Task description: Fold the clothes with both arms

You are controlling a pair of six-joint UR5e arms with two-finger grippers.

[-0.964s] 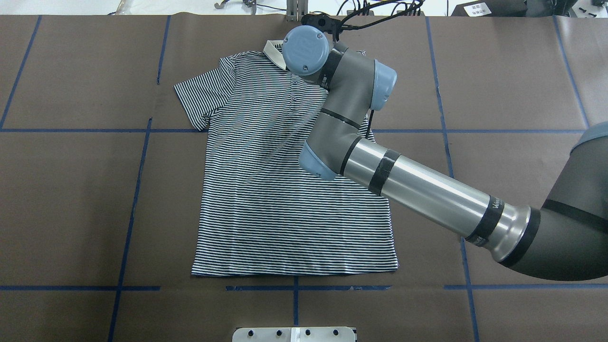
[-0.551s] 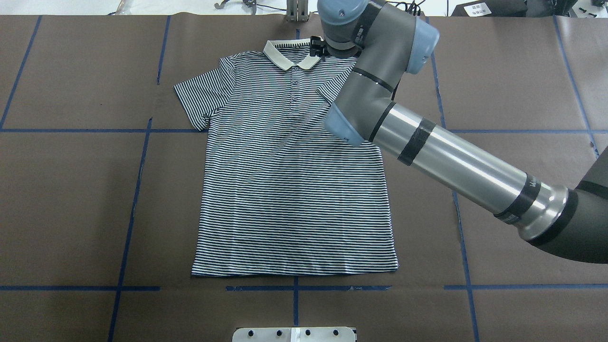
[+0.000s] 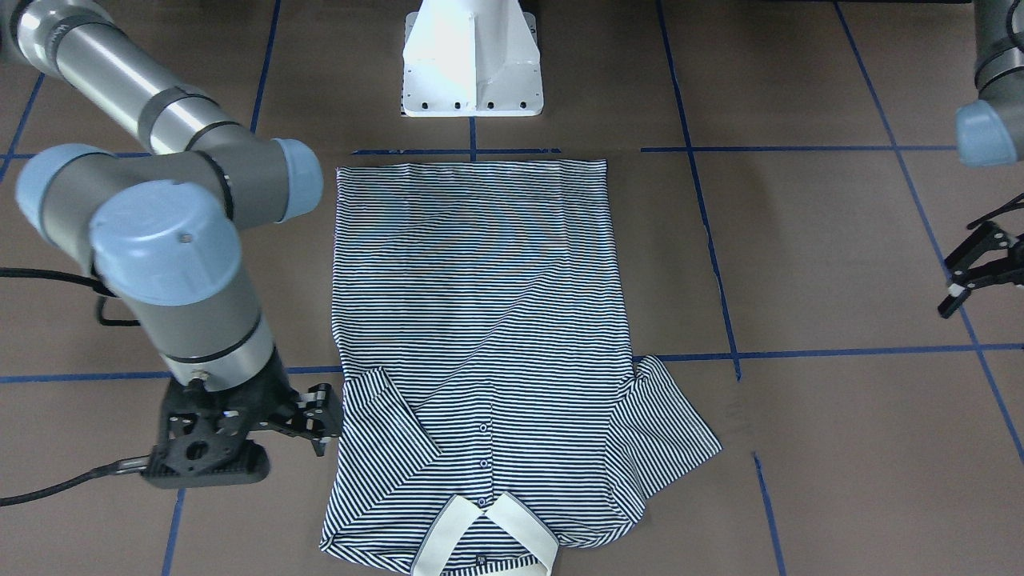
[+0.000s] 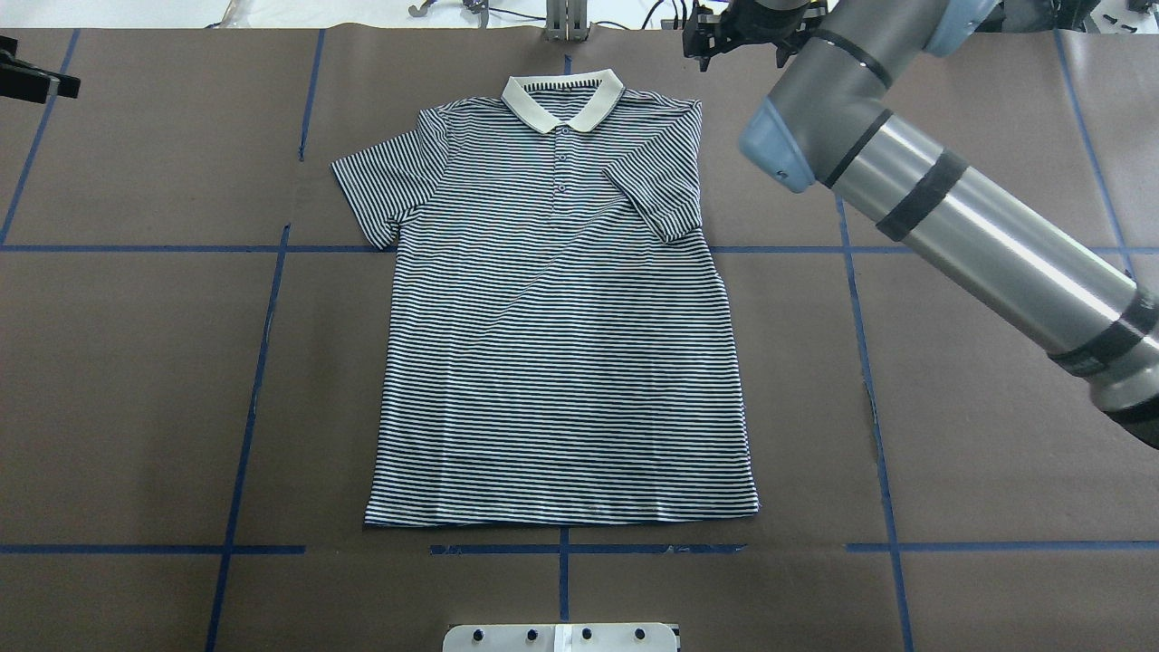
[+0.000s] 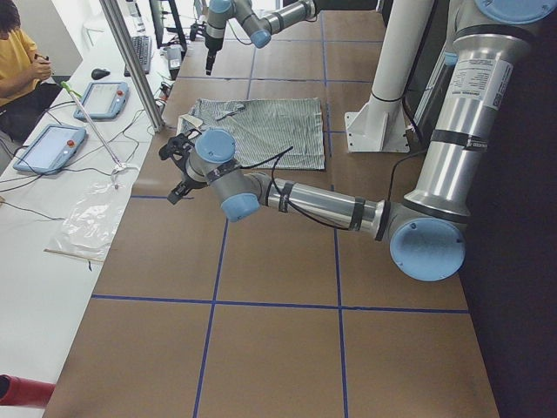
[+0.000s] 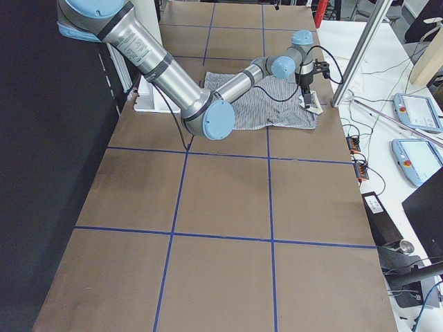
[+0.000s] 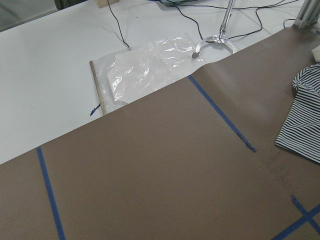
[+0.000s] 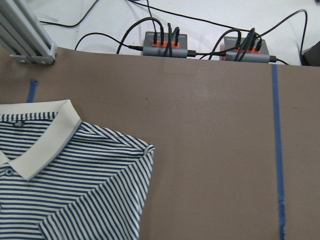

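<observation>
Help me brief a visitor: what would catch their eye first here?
A striped shirt lies flat in the middle of the brown table, one sleeve folded onto its chest. The big silver right arm reaches across from the side, its open gripper poised beside the shirt's shoulder.

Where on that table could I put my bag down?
Most room: the brown paper left of the shirt, from its spread sleeve out to the left tool. The other side is bare too, but the right arm hangs over it. Crowded at the collar end, near the right tool.
</observation>
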